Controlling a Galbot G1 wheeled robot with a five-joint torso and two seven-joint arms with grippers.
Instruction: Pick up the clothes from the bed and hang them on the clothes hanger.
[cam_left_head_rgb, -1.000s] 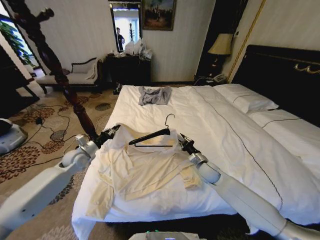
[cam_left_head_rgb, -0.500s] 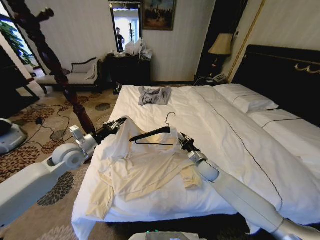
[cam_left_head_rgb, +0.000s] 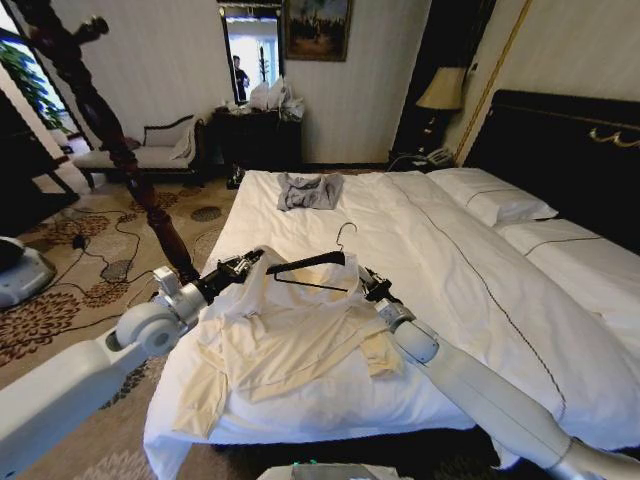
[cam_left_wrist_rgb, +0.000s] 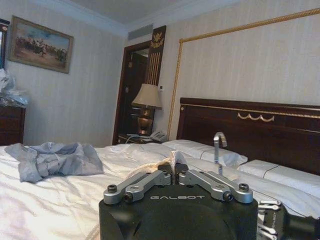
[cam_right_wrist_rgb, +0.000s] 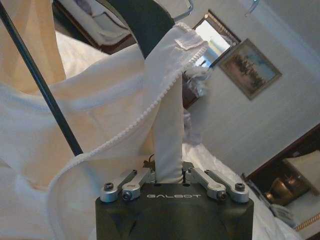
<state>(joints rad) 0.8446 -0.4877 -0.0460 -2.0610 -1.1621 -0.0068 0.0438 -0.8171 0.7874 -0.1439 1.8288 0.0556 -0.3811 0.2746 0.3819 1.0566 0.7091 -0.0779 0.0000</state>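
The cream clothes (cam_left_head_rgb: 290, 335) lie rumpled on the near left part of the bed (cam_left_head_rgb: 470, 270), with the collar end lifted. My left gripper (cam_left_head_rgb: 247, 265) is shut on the left shoulder fabric, and its wrist view shows the closed fingers pinching cream cloth (cam_left_wrist_rgb: 173, 164). On the other side, my right gripper (cam_left_head_rgb: 366, 283) is shut on a strip of the shirt's edge (cam_right_wrist_rgb: 167, 145). The black clothes hanger (cam_left_head_rgb: 310, 264) hangs between the two grippers inside the collar opening. Its silver hook (cam_left_head_rgb: 344, 234) points up. The hanger's bar (cam_right_wrist_rgb: 42, 82) crosses the right wrist view.
A small grey-blue garment (cam_left_head_rgb: 309, 190) lies farther up the bed. A dark wooden coat stand (cam_left_head_rgb: 120, 150) rises left of the bed over patterned carpet. White pillows (cam_left_head_rgb: 490, 195), the dark headboard (cam_left_head_rgb: 570, 150) and a bedside lamp (cam_left_head_rgb: 440, 95) are at the right.
My left gripper has moved right toward the hanger, drawing the shirt's shoulder with it. The hanger has shifted slightly up and to the right. The right gripper has hardly moved.
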